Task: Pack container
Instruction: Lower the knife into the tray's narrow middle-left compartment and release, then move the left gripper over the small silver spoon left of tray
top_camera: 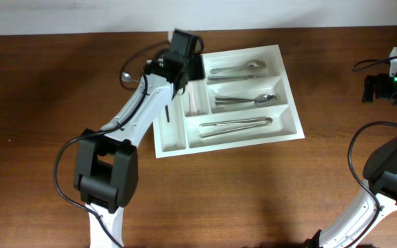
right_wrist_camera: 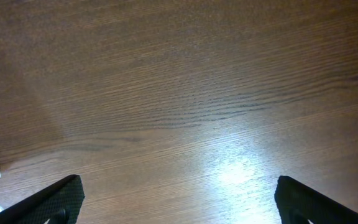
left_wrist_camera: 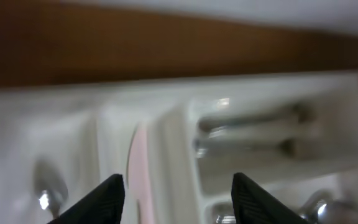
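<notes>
The container [top_camera: 284,96], a white cutlery tray, lies slightly turned on the brown table. Its three long compartments hold a spoon [top_camera: 243,69], a second spoon [top_camera: 247,100] and a longer metal utensil [top_camera: 236,125]. My left gripper [top_camera: 183,52] hovers over the tray's back left corner. In the left wrist view the left gripper [left_wrist_camera: 178,180] is open, its fingers apart with nothing between them. A pale pink item [left_wrist_camera: 137,168] lies below in a narrow compartment, and a spoon [left_wrist_camera: 47,186] shows blurred further left. My right gripper [right_wrist_camera: 179,193] stands wide open over bare table.
A spoon with a thin dark handle [top_camera: 167,114] lies in the tray's leftmost narrow compartment. A small shiny piece [top_camera: 128,78] sits on the table left of the left arm. The right arm [top_camera: 391,169] and black equipment [top_camera: 378,86] occupy the right edge.
</notes>
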You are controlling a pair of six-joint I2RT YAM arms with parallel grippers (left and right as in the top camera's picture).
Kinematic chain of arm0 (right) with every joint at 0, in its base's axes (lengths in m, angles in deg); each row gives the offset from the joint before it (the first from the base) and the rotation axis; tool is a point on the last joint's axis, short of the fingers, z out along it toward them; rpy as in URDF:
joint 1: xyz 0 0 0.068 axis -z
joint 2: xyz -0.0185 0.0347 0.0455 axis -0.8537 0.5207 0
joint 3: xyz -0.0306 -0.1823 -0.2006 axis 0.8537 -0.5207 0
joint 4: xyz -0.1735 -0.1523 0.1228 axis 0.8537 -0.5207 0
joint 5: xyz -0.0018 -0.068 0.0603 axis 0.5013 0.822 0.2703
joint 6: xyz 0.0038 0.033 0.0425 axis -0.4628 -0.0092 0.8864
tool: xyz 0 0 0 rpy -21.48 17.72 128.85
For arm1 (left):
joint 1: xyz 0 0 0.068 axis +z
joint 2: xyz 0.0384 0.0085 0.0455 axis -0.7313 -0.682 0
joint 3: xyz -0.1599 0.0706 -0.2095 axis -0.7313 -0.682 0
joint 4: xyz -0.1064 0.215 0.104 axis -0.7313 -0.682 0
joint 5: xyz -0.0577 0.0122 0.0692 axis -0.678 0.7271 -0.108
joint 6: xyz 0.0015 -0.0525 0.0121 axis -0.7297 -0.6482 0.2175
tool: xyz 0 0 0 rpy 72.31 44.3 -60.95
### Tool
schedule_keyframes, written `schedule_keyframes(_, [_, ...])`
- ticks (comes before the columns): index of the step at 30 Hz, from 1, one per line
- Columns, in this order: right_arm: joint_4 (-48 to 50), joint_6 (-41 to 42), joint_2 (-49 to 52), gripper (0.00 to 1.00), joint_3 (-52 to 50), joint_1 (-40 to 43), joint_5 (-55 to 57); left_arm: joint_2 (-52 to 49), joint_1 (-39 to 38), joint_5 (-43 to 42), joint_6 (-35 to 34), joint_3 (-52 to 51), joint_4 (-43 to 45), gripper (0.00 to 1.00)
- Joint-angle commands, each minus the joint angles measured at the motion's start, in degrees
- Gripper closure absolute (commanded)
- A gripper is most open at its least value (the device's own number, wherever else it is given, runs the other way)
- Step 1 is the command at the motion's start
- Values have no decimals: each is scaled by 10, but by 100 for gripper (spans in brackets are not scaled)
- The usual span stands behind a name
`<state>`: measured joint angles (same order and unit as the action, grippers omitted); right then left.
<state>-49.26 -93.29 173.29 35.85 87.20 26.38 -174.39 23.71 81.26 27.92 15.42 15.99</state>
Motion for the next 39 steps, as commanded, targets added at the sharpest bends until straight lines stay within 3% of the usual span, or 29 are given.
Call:
schedule_keyframes(1, [0, 6, 3, 1, -3, 3, -3, -2, 27, 41, 50, 77, -41, 40])
schedule_keyframes(7, [0, 6, 3, 1, -3, 3, -3, -3, 85, 70, 45, 103, -114, 34])
schedule_keyframes(12, [0, 6, 3, 1, -3, 3, -3, -3, 138, 44, -67, 103, -167, 33])
schedule_keyframes(14, [0, 6, 3, 1, -3, 3, -3, -3, 162, 3, -89, 103, -171, 23])
schedule_keyframes(16, [0, 6, 3, 1, -3, 3, -3, -3, 177, -7, -89, 103, -171, 17])
schedule_keyframes(22, [0, 6, 3, 1, -3, 3, -3, -3, 217, -7, 16, 102, -171, 16])
schedule_keyframes(26, [0, 6, 3, 1, -3, 3, -3, -5, 240, -14, 32, 96, -171, 18])
schedule_keyframes(29, [0, 6, 3, 1, -3, 3, -3, -18, 267, -93, 32, 96, -170, 18])
schedule_keyframes(35, [0, 6, 3, 1, -3, 3, -3, -74, 337, -384, 114, 96, -165, 20])
schedule_keyframes(37, [0, 6, 3, 1, -3, 3, -3, -93, 356, -454, 158, 96, -169, 20])
schedule_keyframes(39, [0, 6, 3, 1, -3, 3, -3, -104, 368, -468, 185, 96, -180, 21])
